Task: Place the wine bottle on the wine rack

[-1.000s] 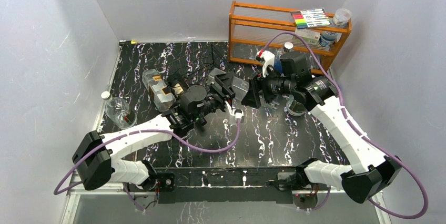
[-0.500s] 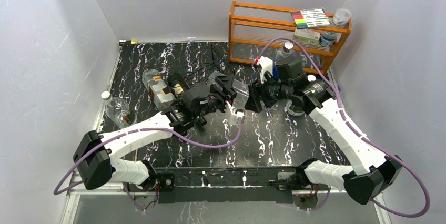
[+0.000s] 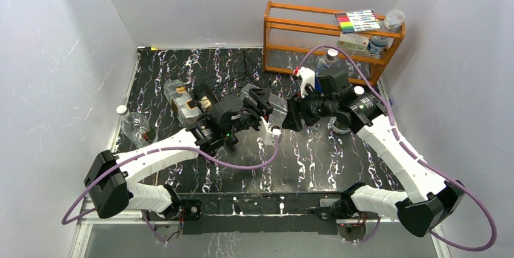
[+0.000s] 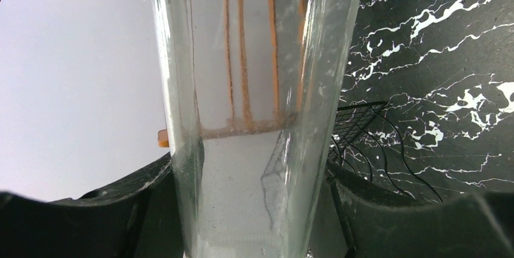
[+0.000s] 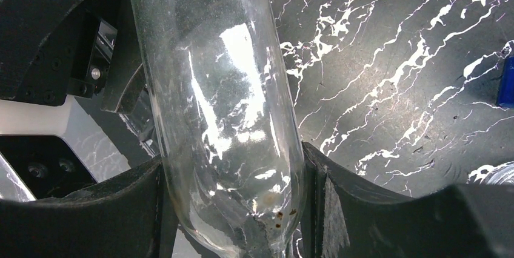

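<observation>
Top external view: the wine bottle [image 3: 276, 106], clear glass and seemingly empty, is held above mid-table between both arms, near the black wire wine rack [image 3: 244, 65] behind it but not on it. Left gripper [image 4: 251, 209] pinches the glass on both sides; right gripper [image 5: 233, 197] has its fingers pressed against a rounded part. Orange shelf [image 3: 303, 28] holds a marker pack [image 3: 357, 20] and a jar [image 3: 394, 19].
</observation>
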You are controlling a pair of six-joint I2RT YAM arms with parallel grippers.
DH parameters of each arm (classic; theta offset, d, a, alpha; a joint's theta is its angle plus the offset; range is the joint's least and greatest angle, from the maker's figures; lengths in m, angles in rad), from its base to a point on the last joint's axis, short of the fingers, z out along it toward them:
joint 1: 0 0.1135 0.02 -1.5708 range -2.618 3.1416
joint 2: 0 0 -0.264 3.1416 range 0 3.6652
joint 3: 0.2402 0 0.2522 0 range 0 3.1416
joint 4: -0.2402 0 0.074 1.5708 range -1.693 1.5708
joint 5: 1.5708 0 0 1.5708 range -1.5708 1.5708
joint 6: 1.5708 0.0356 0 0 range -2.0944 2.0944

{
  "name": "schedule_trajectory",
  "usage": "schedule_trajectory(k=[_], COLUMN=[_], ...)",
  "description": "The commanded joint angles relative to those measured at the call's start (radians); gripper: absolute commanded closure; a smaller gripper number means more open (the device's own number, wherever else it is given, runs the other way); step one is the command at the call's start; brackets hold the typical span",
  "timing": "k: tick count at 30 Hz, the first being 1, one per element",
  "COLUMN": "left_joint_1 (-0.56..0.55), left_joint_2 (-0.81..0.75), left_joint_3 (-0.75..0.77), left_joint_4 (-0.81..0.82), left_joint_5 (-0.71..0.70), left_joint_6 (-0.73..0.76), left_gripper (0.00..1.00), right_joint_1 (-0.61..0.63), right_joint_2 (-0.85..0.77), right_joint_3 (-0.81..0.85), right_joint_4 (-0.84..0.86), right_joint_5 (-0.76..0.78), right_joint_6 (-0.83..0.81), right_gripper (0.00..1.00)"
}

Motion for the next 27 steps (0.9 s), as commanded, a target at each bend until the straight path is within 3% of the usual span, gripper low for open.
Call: schedule_trajectory(k=[1,2,5,10,11,12,13,20,27], left_joint_1=[0.004,0.003,0.003,0.004,0.005,0.007,0.010,0.018,0.019], left_joint_2=[-0.021,-0.020,-0.018,-0.009,-0.006,-0.005,0.000,-0.014,-0.138], left_joint_3=[0.080,0.075,0.040,-0.025,-0.041,-0.063,-0.078,-0.126,-0.131], left_joint_4=[0.078,0.078,0.107,0.142,0.153,0.174,0.196,0.218,0.148], left_joint_5=[0.026,0.024,0.014,-0.039,-0.050,-0.070,-0.089,-0.205,-0.231], left_joint_6=[-0.064,-0.067,-0.079,-0.128,-0.138,-0.149,-0.161,-0.309,-0.631], left_gripper=[1.00,1.00,0.78,0.36,0.26,0.07,0.02,0.02,0.02], right_joint_1=[0.003,0.001,0.006,0.010,0.011,0.011,0.012,0.011,0.012], right_joint_2=[0.000,-0.003,-0.018,-0.052,-0.057,-0.061,-0.064,-0.075,-0.041], right_joint_3=[-0.005,-0.010,-0.034,-0.028,-0.028,-0.029,-0.032,-0.065,-0.127], right_joint_4=[0.086,0.104,0.154,0.192,0.198,0.202,0.205,0.205,0.187], right_joint_5=[0.009,0.011,0.025,0.081,0.098,0.117,0.134,0.271,0.290], right_joint_6=[0.039,0.043,0.044,0.034,0.034,0.036,0.037,0.082,0.111], right_gripper=[0.95,1.00,1.00,1.00,1.00,1.00,1.00,1.00,1.00])
